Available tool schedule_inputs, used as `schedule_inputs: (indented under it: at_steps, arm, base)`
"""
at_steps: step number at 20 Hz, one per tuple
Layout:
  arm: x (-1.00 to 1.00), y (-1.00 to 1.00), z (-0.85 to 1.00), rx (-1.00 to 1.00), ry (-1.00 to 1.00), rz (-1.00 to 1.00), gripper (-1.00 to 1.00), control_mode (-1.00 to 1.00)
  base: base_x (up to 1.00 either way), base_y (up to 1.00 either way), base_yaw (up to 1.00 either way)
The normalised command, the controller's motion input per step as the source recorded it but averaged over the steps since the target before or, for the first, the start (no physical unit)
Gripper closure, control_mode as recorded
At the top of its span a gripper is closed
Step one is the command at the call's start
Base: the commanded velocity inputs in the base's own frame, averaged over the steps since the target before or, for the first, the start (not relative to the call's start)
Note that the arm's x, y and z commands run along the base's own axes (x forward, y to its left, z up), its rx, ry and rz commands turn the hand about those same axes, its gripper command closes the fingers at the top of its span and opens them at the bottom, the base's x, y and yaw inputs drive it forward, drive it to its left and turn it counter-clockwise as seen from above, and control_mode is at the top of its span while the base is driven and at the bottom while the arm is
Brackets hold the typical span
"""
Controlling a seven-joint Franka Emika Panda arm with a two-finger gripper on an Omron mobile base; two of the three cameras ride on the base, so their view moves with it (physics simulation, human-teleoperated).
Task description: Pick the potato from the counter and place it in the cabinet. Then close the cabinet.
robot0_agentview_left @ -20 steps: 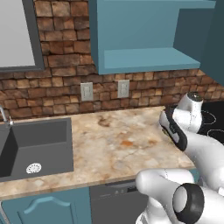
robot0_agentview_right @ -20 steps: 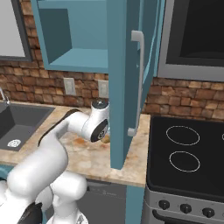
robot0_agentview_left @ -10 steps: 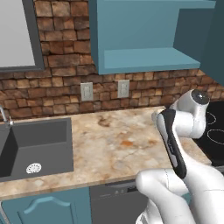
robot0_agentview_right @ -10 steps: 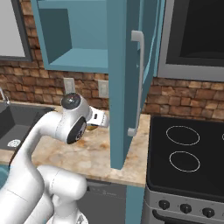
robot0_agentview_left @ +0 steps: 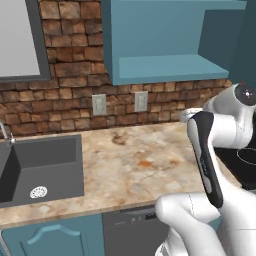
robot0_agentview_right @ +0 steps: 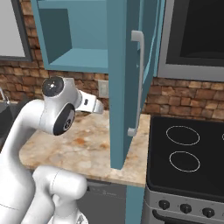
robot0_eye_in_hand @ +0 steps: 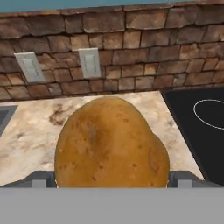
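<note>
While the potato (robot0_eye_in_hand: 112, 142) sits big and close in the hand view, the gripper (robot0_eye_in_hand: 112, 179) is pinching it from both sides, up in the air above the counter (robot0_eye_in_hand: 35, 127).

Because a potato is hard and a bit heavy and its skin is bumpy, I think it will not squash or slip easily, and holding it round its fat middle, like now, looks like the best place. The hand view shows the potato, the brick wall and a corner of the black stovetop (robot0_eye_in_hand: 201, 127), but not where it must go. The left base view shows the cabinet (robot0_agentview_left: 165, 67) with its flat shelf waiting above. The right base view shows the cabinet door (robot0_agentview_right: 124, 83) standing wide open with its silver handle (robot0_agentview_right: 139, 83).
</note>
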Motion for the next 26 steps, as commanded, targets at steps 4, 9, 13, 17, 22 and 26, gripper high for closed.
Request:
schedule_inputs:
  at_steps: [4,9,13,17,22,26]
  arm:
    - [-0.03,0.01,1.00,0.00,-0.07,0.00,1.00,-1.00]
    - [0.09,0.00,0.95,0.00,-0.22,0.00,1.00,-1.00]
    - [0.33,0.00,0.69,0.00,-0.20,0.00,1.00,-1.00]
    - [0.75,0.00,0.26,0.02,-0.02,-0.03,1.00,-1.00]
    - [1.00,0.00,0.00,0.02,0.17,-0.05,1.00,-1.00]
    - [1.00,0.00,0.00,0.00,0.14,0.00,1.00,-1.00]
  base:
    - [0.00,0.00,0.00]
    - [0.00,0.00,0.00]
    - [0.00,0.00,0.00]
    - [0.00,0.00,0.00]
    - [0.00,0.00,0.00]
    - [0.00,0.00,0.00]
